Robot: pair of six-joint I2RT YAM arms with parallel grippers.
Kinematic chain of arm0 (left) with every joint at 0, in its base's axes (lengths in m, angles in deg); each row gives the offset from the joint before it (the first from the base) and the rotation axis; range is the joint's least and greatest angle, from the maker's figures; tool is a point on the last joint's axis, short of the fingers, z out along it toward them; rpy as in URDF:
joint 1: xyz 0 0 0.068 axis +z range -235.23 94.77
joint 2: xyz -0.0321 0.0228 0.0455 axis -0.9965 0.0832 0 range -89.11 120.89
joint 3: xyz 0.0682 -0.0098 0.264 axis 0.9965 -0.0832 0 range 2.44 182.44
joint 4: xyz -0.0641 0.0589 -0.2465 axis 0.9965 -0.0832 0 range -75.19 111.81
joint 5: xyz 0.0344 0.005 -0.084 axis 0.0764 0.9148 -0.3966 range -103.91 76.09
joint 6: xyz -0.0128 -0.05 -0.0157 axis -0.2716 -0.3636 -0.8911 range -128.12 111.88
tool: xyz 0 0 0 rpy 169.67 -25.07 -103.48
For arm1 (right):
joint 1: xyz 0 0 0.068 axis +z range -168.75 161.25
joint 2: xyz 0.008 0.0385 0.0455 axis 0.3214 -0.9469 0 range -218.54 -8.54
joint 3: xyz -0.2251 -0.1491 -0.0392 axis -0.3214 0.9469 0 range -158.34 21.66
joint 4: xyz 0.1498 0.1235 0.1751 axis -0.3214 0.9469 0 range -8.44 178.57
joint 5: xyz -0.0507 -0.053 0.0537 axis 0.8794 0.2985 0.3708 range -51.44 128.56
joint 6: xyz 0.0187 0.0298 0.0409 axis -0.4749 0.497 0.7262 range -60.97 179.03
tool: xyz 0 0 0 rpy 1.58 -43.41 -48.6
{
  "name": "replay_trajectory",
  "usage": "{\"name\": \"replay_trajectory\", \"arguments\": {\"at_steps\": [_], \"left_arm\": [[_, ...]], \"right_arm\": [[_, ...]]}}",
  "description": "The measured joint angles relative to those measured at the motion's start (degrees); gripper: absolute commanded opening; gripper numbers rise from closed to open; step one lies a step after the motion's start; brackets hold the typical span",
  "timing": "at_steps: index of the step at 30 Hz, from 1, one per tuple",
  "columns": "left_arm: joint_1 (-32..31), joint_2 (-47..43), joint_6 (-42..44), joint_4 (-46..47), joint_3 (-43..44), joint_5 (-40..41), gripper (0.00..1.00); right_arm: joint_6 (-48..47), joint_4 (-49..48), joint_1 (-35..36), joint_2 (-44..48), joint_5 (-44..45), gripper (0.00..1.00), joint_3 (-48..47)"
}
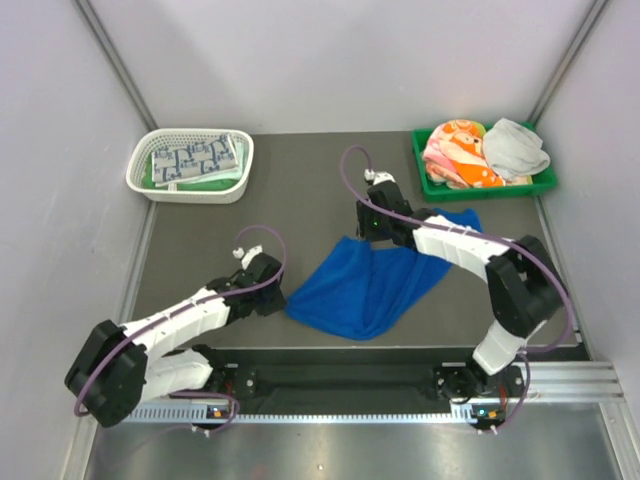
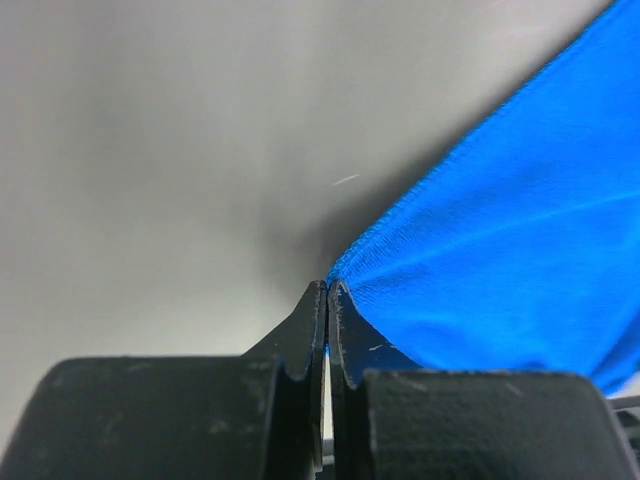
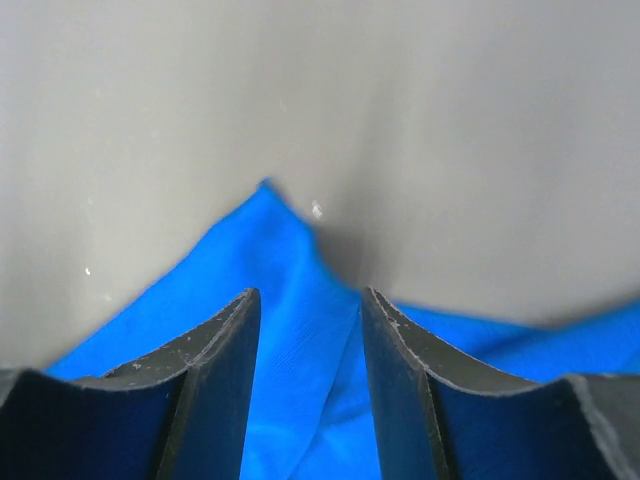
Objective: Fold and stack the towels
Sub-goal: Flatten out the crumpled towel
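Now the left end effector (image 2: 328, 290) is closed tight on one corner of the blue towel (image 2: 520, 250). The towel's hemmed edge runs away to its right, and to its left there is only bare grey surface (image 2: 150, 150). The right end effector (image 3: 305, 295) stands half wide over the towel's far pointed corner, not pinching it, with bare surface ahead of it.

A royal blue soft cloth towel (image 1: 360, 285) lies mid-table on the dark grey flat table (image 1: 300, 200). The left gripper (image 1: 281, 299) meets its near-left corner and the right gripper (image 1: 368, 236) its far corner. At far left, a white mesh basket (image 1: 190, 193) holds a folded white towel with grey-blue squares (image 1: 195, 158). At far right, a green plastic tray (image 1: 480, 190) holds an orange-pink printed towel (image 1: 455, 155), left of a grey crumpled towel (image 1: 515, 148).
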Motion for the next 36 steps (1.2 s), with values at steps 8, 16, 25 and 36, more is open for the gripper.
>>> {"name": "replay_trajectory", "arguments": {"at_steps": [8, 16, 25, 36], "left_arm": [[6.10, -6.84, -3.13, -4.33, -6.10, -2.62, 0.00], [10.60, -11.72, -3.63, -7.91, -6.12, -3.87, 0.00], [15.21, -13.18, -3.32, -9.35, -7.15, -6.95, 0.00], [15.50, -12.31, -3.21, -8.48, -8.35, -9.25, 0.00]], "right_arm": [[-6.32, 1.62, 0.79, -12.87, -2.75, 0.47, -11.76], [-13.18, 4.48, 2.38, -19.50, -4.85, 0.50, -20.20], [-18.45, 6.88, 6.84, -23.17, -6.38, 0.52, -23.28], [-20.85, 7.72, 7.43, -26.67, -9.20, 0.54, -25.11]]}}
